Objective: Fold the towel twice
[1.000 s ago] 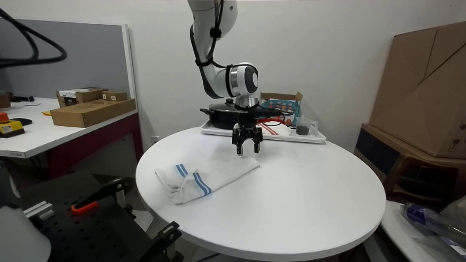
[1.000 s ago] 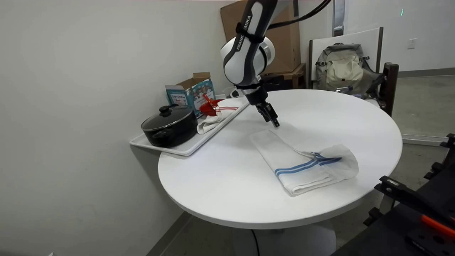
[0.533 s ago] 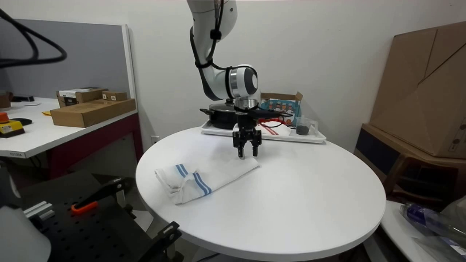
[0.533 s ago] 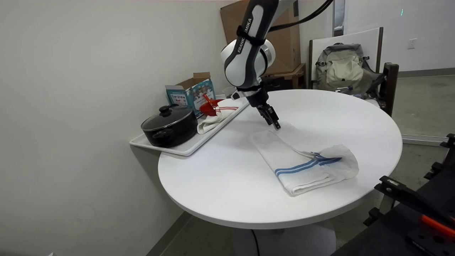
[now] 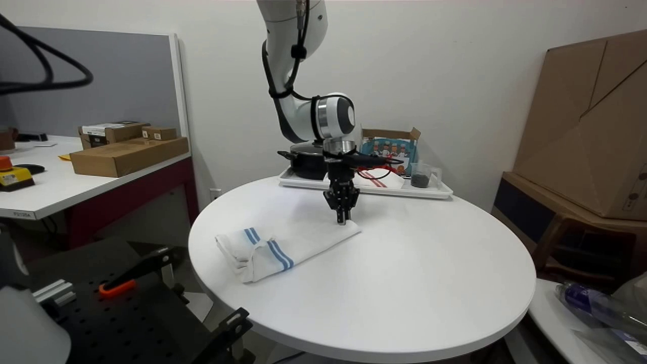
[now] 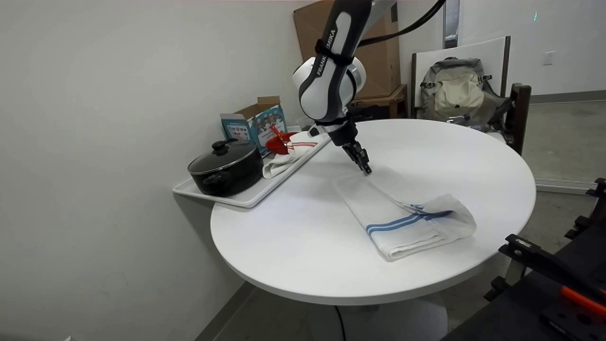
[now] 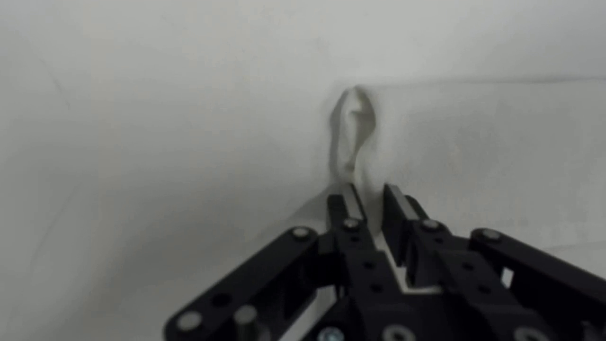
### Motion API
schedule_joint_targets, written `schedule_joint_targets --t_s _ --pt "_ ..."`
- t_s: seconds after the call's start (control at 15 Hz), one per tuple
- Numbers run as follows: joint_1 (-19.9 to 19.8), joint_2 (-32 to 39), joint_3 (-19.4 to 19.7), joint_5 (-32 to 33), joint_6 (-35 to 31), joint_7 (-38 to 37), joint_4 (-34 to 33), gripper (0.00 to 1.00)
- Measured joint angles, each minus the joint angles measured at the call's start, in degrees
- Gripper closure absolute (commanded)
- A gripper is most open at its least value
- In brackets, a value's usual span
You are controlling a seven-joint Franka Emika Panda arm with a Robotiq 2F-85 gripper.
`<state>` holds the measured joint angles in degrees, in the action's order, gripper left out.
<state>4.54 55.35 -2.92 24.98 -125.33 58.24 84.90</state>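
1. Lower than in the earlier frame, the arm has brought the pincer down to the towel, and its two fingers have gone from spread to pinching the folded end.
2. One round white table fills the middle of the frame. Its top runs wide to the right of the towel; at left, the striped end lies near the rim.
3. One big cardboard box stands upper right, past the table's edge, well apart from the pincer.
4. One black perforated platform takes the lower left; its bracket overlaps the table's rim in the frame, and whether they touch I cannot tell.
5. One white tray spans the table's far side, upper centre, behind the arm, bounding the room there.
6. One towel lies centre left, folded into a strip slanting up to the pincer at centre; two pairs of blue stripes show.
7. Along the tray: one black pot, partly hidden by the arm; one printed carton; one red-marked cloth; one clear cup.
8. One pincer, its narrow gap filled by the towel's fold in the wrist view.
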Motion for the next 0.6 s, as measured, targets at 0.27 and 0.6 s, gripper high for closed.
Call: schedule_joint_targets --t_s 0.27,0.6 --pt "0.0 0.0 0.0 0.1 0.0 0.0 -0.1 0.99" --pt "-0.5 -1.3 1.5 0.1 0.0 -0.3 -1.6 0.99"
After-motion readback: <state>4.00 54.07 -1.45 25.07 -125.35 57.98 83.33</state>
